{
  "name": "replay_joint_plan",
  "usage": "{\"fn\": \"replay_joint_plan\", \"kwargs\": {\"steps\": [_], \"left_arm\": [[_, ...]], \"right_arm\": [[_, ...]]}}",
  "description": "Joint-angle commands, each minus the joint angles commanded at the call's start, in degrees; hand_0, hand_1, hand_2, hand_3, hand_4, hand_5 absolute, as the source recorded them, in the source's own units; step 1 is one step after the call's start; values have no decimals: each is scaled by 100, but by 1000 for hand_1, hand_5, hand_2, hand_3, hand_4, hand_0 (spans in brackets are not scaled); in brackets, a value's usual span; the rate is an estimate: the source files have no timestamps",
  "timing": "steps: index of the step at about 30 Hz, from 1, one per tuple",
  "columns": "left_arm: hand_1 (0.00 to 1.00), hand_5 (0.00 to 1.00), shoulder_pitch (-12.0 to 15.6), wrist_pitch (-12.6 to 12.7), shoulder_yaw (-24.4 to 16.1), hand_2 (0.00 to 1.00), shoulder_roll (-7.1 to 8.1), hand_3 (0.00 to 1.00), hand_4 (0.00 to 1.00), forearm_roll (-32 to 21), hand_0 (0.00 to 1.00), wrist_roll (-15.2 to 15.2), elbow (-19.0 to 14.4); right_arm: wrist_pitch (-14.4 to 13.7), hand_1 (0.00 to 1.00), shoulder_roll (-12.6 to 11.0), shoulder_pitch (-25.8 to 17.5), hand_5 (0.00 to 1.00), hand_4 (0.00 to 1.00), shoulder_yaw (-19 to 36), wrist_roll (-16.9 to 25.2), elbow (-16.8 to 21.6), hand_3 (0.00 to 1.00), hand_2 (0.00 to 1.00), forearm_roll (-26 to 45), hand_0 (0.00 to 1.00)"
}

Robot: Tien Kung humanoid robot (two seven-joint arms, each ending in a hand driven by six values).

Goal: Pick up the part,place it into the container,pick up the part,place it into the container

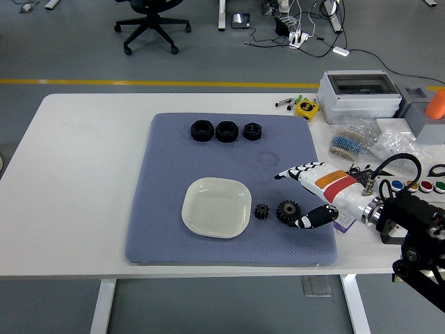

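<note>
Two small black gears lie on the blue-grey mat (174, 229): a smaller gear (262, 211) and a larger gear (287, 210), just right of the white square plate (216, 207). Three black nut-shaped parts (225, 131) sit in a row at the mat's far side. My right hand (304, 197), white with black fingertips, reaches in from the right. Its fingers are spread and hold nothing. The thumb tip (309, 220) lies just right of the larger gear. The left arm is out of view.
At the table's right stand a grey box with a clear lid (359, 94), a yellow tape measure (306, 108), bags of small parts (348, 142), an orange object (437, 102) and coloured push buttons (417, 186). An office chair (151, 21) stands on the floor beyond.
</note>
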Motion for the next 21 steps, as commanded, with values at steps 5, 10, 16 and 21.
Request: {"fn": "replay_joint_plan", "kwargs": {"steps": [5, 10, 16, 21], "left_arm": [[638, 732, -11, -4, 44, 731, -1, 772, 811, -21, 626, -2, 0], [638, 732, -33, -8, 74, 731, -2, 772, 811, -23, 626, -9, 0], [637, 730, -33, -3, 67, 730, 3, 771, 808, 15, 628, -21, 0], [635, 731, -22, 1, -11, 726, 10, 769, 808, 178, 626, -9, 0]], "right_arm": [[84, 771, 125, 210, 313, 998, -166, 17, -307, 812, 791, 63, 751], [165, 771, 286, 514, 313, 998, -420, 43, -780, 812, 791, 180, 751], [263, 768, 346, 687, 321, 998, -598, 82, -1107, 798, 785, 207, 744], [322, 732, 403, 745, 332, 995, -723, 105, -1261, 760, 756, 256, 714]]}}
